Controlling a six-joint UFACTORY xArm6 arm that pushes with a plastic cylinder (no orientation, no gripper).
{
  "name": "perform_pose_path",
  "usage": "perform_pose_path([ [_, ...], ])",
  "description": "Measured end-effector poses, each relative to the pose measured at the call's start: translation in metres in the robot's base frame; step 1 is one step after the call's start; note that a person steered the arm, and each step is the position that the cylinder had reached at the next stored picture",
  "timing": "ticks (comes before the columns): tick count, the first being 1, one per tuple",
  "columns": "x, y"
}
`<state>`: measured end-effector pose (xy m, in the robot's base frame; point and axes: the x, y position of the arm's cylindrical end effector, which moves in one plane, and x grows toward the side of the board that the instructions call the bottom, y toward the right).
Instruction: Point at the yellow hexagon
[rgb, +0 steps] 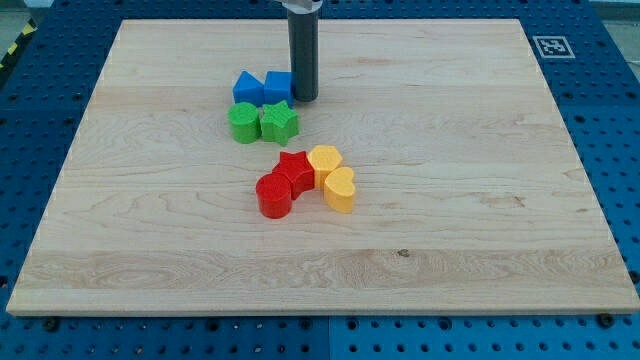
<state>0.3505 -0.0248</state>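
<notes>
fingers: none fitted; arm ends in a straight dark rod, so no open or closed state applies. my tip (304, 98) rests on the bench (480, 200) near the view's top, just right of the blue cube (279, 86), touching it or nearly so; contact cannot be confirmed. a second blue block (248, 87), wedge-like, sits just left of the cube. directly below these lie a green cylinder (243, 122) and a green star-shaped block (279, 121), side by side and touching. the yellow hexagon (324, 160) lies near the bench centre, below and slightly right of my tip, well apart from it. it touches a red star-shaped block (295, 171) on its left. a yellow heart-shaped block (341, 190) adjoins the hexagon below-right. a red cylinder (273, 196) sits at the lower left of this cluster. a fiducial marker (551, 46) occupies the top right corner.
</notes>
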Motion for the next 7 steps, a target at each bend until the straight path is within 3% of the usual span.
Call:
perform_pose_path([
  [3, 0.001, 0.000],
  [5, 0.040, 0.036],
  [7, 0.044, 0.039],
])
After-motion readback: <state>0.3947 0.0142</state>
